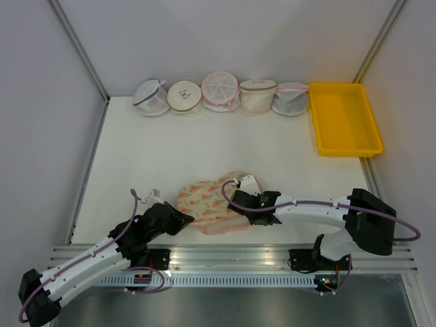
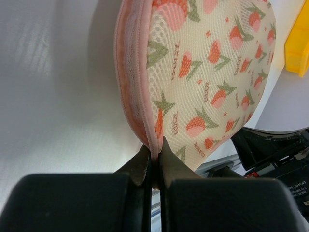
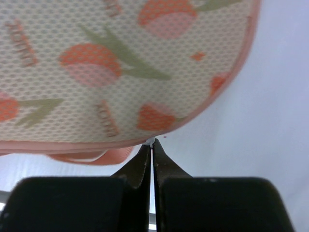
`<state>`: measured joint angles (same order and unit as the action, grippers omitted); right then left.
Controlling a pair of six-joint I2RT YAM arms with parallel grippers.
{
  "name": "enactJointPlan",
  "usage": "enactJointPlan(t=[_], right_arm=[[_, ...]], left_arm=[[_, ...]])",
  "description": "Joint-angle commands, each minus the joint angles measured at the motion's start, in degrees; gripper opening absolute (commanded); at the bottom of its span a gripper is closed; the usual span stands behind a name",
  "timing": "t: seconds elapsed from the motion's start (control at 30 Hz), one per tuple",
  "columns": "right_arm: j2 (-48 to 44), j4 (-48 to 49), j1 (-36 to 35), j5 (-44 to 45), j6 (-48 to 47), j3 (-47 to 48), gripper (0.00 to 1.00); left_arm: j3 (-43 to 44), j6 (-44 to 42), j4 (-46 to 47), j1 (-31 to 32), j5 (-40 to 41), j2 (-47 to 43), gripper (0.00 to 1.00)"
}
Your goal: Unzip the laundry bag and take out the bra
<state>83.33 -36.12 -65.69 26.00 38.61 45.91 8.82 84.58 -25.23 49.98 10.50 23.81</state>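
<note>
The laundry bag point(image 1: 208, 197), cream mesh with an orange-pink print and pink trim, lies near the front of the table between my two grippers. My left gripper point(image 1: 185, 219) is at its left end. In the left wrist view that gripper point(image 2: 155, 153) is shut on the pink trim of the bag point(image 2: 207, 72). My right gripper point(image 1: 246, 203) is at the bag's right side. In the right wrist view it point(image 3: 152, 147) is shut on a small white tab, seemingly the zipper pull point(image 3: 153, 141), at the edge of the bag point(image 3: 120, 63). The bra is hidden.
Several round mesh bags point(image 1: 219, 92) line the back of the table. A yellow tray point(image 1: 344, 119) stands at the back right. A metal rail point(image 1: 231, 257) runs along the near edge by the arm bases.
</note>
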Motion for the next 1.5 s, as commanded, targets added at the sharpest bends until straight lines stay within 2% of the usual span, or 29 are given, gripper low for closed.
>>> enactJointPlan(t=[0.0,0.2,0.3,0.4,0.43,0.5,0.53,0.6,0.77,1.07,1.3,1.47], right_arm=[[0.2,-6.9,0.3,8.1,1.1,1.1,0.01],[0.8,-7.4,0.4,8.7,1.5,1.1,0.0],[1.0,-7.2,0.4,8.4,1.5,1.1,0.01],[1.0,-7.3,0.4,8.0,1.6,1.1,0.0],[1.0,-7.4,0.4,8.0,1.6,1.0,0.01],[0.7,-7.6,0.4,7.8,1.9,0.7,0.01],[0.3,-7.6,0.4,7.8,2.0,0.5,0.01],[-0.2,-7.7,0.5,7.6,2.2,0.0,0.0],[-2.1,-7.8,0.4,6.4,2.5,-1.2,0.01],[-6.7,-8.1,0.5,4.7,3.4,-2.8,0.0],[-7.7,-7.3,0.3,3.1,3.4,-3.5,0.0],[-8.0,-6.2,0.4,1.3,3.1,-3.8,0.0]], left_arm=[[0.4,-4.2,-4.3,-0.3,1.3,-0.3,0.02],[1.9,-5.6,-5.3,-0.7,3.0,0.2,0.03],[2.9,-6.3,-4.2,-1.1,3.8,0.9,0.12],[3.9,-7.8,-1.7,-1.8,3.8,3.2,0.25],[4.3,-8.2,0.2,-2.1,3.6,4.7,0.42],[5.5,-9.5,2.9,-2.7,3.0,6.9,0.55],[5.9,-9.9,5.2,-3.0,2.6,7.8,0.71],[7.4,-10.6,7.6,-3.4,2.0,11.3,0.86],[10.9,-12.9,16.4,-5.5,-1.2,20.9,0.9],[18.1,-15.4,29.7,-9.7,-9.3,43.5,0.88],[26.3,-19.9,33.8,-15.4,-12.7,50.4,0.89],[34.8,-21.7,36.2,-19.9,-18.0,60.6,0.89]])
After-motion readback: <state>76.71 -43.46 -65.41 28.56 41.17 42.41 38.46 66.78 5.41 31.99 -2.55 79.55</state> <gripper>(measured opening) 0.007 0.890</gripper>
